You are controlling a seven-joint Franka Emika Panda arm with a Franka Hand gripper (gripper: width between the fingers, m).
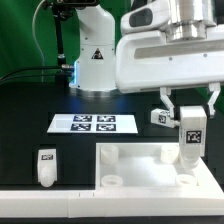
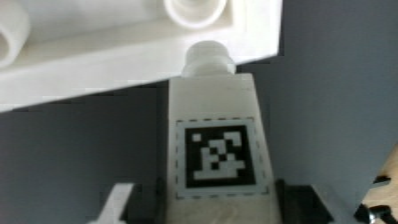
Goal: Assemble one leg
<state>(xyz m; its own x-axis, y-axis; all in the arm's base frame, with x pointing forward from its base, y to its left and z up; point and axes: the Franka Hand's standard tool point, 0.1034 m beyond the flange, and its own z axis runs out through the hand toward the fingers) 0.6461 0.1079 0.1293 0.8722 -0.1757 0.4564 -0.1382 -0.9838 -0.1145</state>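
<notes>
My gripper is shut on a white leg with a black-and-white tag and holds it upright over the right part of the large white panel. In the wrist view the leg runs out from between my fingers, and its narrow tip meets the panel's rim close to a round corner hole. A second leg lies on the table just behind my gripper. A third leg lies at the exterior view's left.
The marker board lies on the black table behind the panel. The robot's white base stands at the back. A raised round boss sits on the panel's front part.
</notes>
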